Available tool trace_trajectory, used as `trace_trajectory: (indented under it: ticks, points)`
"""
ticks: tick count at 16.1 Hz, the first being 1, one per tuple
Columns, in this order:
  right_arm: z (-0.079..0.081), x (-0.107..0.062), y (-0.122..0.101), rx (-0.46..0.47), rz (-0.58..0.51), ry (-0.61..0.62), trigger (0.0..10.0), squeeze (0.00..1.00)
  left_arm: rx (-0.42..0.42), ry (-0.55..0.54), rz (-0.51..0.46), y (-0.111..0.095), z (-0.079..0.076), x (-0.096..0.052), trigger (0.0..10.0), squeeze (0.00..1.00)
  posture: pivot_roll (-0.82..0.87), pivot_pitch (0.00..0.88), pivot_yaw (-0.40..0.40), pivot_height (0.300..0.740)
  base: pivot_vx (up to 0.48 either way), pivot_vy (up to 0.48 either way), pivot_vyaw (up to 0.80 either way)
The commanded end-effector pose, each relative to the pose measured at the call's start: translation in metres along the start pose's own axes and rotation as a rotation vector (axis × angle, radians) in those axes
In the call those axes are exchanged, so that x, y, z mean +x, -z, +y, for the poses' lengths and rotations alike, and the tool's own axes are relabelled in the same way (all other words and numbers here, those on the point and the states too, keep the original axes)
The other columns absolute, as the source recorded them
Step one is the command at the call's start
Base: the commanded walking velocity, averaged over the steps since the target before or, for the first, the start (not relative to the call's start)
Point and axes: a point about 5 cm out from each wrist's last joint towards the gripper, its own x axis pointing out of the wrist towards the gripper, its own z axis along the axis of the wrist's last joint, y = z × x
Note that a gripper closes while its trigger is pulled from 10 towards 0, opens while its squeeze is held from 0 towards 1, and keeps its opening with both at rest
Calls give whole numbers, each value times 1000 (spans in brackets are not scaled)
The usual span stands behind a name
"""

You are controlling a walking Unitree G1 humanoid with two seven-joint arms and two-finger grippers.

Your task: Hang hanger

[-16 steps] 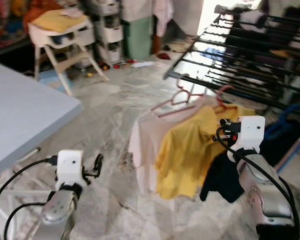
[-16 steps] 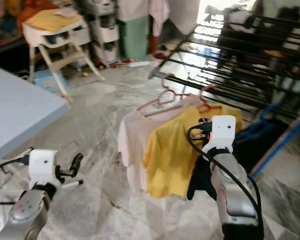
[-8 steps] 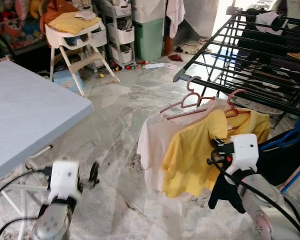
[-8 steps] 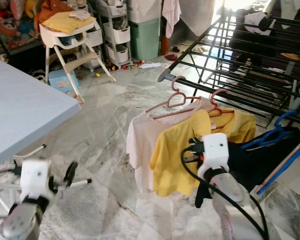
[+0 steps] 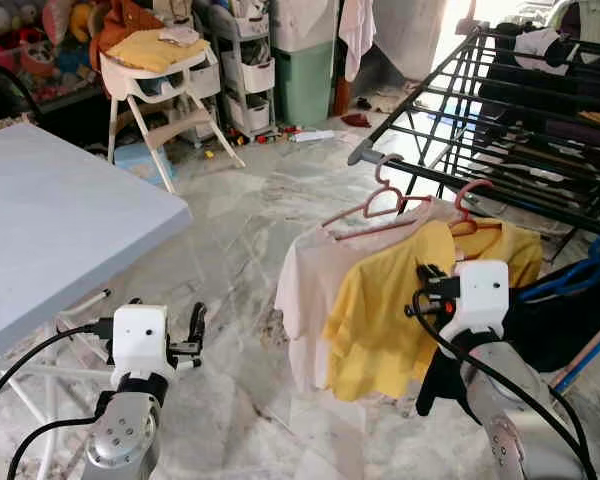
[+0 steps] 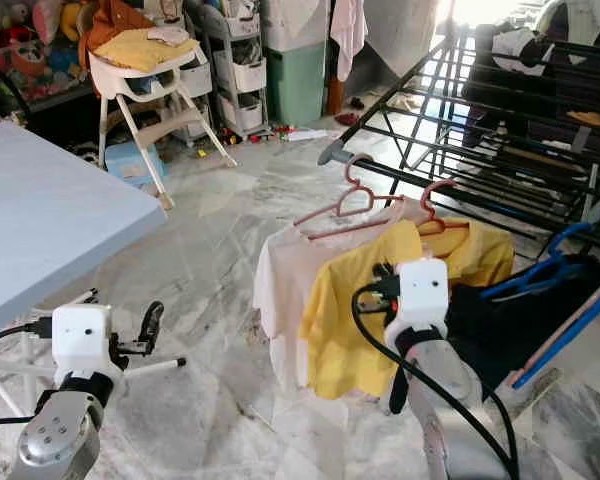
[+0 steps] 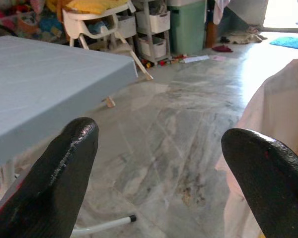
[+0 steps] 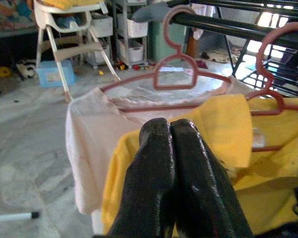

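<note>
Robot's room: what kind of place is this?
Probably a home's laundry corner: shirts on pink hangers hang from a black drying rack, with a baby high chair and storage drawers behind.

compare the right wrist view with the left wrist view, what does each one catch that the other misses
The right wrist view alone has the two pink hangers hooked over the black rack bar, the yellow shirt, and the right gripper with its jaws pressed together. The left wrist view alone has the blue table and the left gripper with its jaws spread wide. Both catch the pale pink shirt, the white high chair, the storage drawers and the marble floor.
</note>
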Motion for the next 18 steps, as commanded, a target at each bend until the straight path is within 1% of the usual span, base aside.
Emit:
trace_trajectory:
  ticks: [1,2,3,4,6,8,9,10,11,12,13,14,17,18]
  points:
    - [-7,1,2,-5,12,28,9412,1000,-8,9,20,3,0,4,10000,694,-18,0,31,740,0,0,0]
    - [-10,1,4,9,22,52,10000,1000,-10,7,29,5,1,4,10000,749,-19,0,37,740,0,0,0]
    - [-13,1,6,13,31,75,10000,1000,-36,1,38,6,1,4,10000,949,-19,0,37,740,0,0,0]
    - [-13,2,6,18,24,83,10000,1000,-52,3,38,5,1,5,10000,1000,-16,0,42,740,0,0,0]
    - [-11,2,6,28,26,84,10000,1000,-53,2,34,3,2,6,10000,1000,-14,0,45,740,0,0,0]
    - [-9,5,5,30,30,68,10000,1000,-34,-6,32,0,4,10,10000,1000,-12,2,46,740,0,0,0]
    - [-11,6,4,27,28,77,10000,0,-49,-15,26,-4,6,12,10000,718,-12,7,46,740,0,0,0]
    - [-13,8,2,40,24,83,10000,0,-64,-19,35,-5,7,15,10000,0,-11,10,45,740,0,0,0]
    - [-14,11,-2,35,11,87,10000,0,-66,-4,13,-10,6,18,10000,0,-10,20,45,740,0,0,0]
    - [-14,12,-4,39,2,88,10000,0,-77,-11,20,-11,6,19,10000,0,-13,27,44,740,0,0,0]
    - [-14,14,-7,47,-7,84,4784,0,-83,-16,20,-12,6,20,10000,0,-14,39,44,740,0,0,0]
    - [-13,15,-8,50,-12,77,10000,0,-84,-20,17,-13,6,20,10000,0,-14,42,44,740,0,0,0]
    - [-8,21,-14,61,-23,61,10000,0,-113,-44,16,-15,4,20,10000,0,-8,59,29,740,0,0,0]
    - [-6,22,-14,63,-22,53,10000,0,-127,-39,2,-17,2,18,3020,0,-7,63,24,740,0,0,0]
